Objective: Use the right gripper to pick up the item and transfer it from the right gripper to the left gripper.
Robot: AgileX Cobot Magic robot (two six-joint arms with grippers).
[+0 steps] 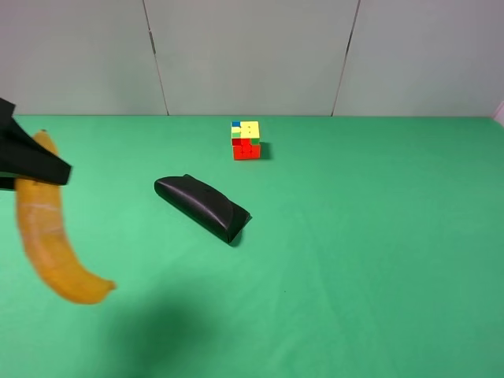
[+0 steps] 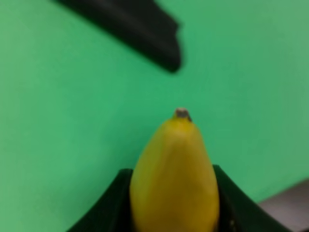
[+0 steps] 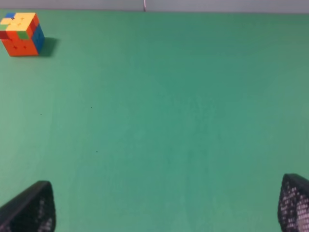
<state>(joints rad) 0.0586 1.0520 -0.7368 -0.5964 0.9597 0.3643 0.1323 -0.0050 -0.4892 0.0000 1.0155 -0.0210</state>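
The yellow banana [image 1: 51,244] hangs in the air at the far left of the exterior view, above the green table, with its shadow below it. My left gripper [image 1: 39,169] is shut on its upper part. In the left wrist view the banana [image 2: 174,179] sits between the black fingers [image 2: 108,205] of the left gripper [image 2: 174,217], tip pointing away. My right gripper [image 3: 161,208] is open and empty over bare green table; only its two fingertips [image 3: 29,210] show. It is out of the exterior view.
A black pouch-like case [image 1: 203,207] lies left of the table's middle and also shows in the left wrist view [image 2: 140,29]. A multicoloured puzzle cube [image 1: 246,139] stands behind it and appears in the right wrist view [image 3: 20,34]. The green table [image 1: 378,260] ends at a grey wall.
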